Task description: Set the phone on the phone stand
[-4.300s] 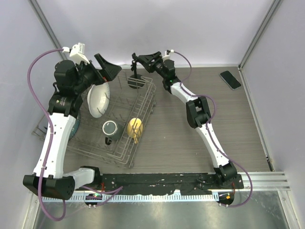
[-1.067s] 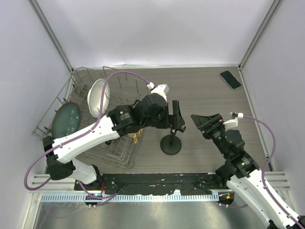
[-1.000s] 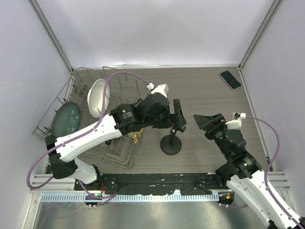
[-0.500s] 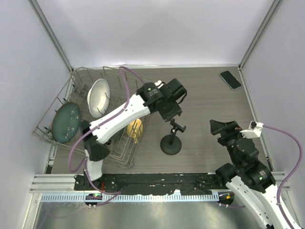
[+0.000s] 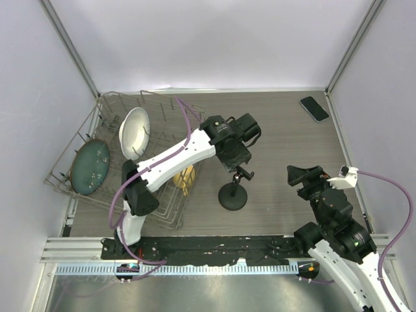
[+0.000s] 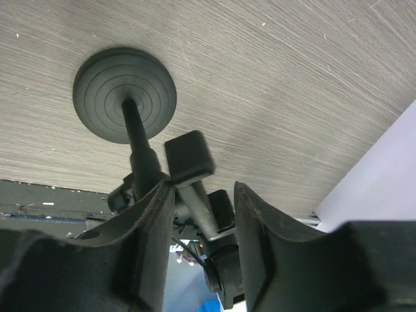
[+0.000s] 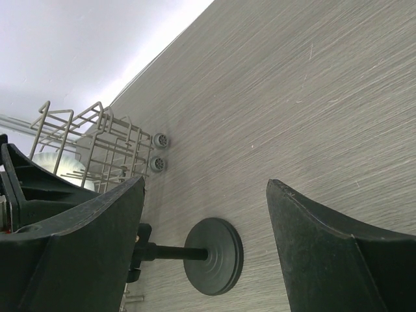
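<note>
The phone (image 5: 314, 108), flat and black, lies by itself at the table's far right corner. The phone stand (image 5: 233, 196) is upright mid-table: round base (image 6: 124, 93), thin stem, little clamp (image 6: 189, 158) on top. From above, my left gripper (image 5: 239, 162) (image 6: 203, 192) is closing on the stand's top. Its fingers (image 6: 153, 214) are on either side of the clamp. To the right of the stand, my right gripper (image 5: 300, 175) (image 7: 205, 185) is open and holds nothing. It faces the stand's base (image 7: 213, 255).
A wire dish rack (image 5: 166, 218) (image 7: 97, 130) stands left of the stand. It holds a white bowl (image 5: 134, 132), a green plate (image 5: 90, 167) and a yellow object (image 5: 185, 175). Walls close the table at the back and on both sides.
My left gripper, wide open beside the stand's top a second ago, is closing on it, and the left arm has swung toward the back. The right gripper drew back slightly to the right.
</note>
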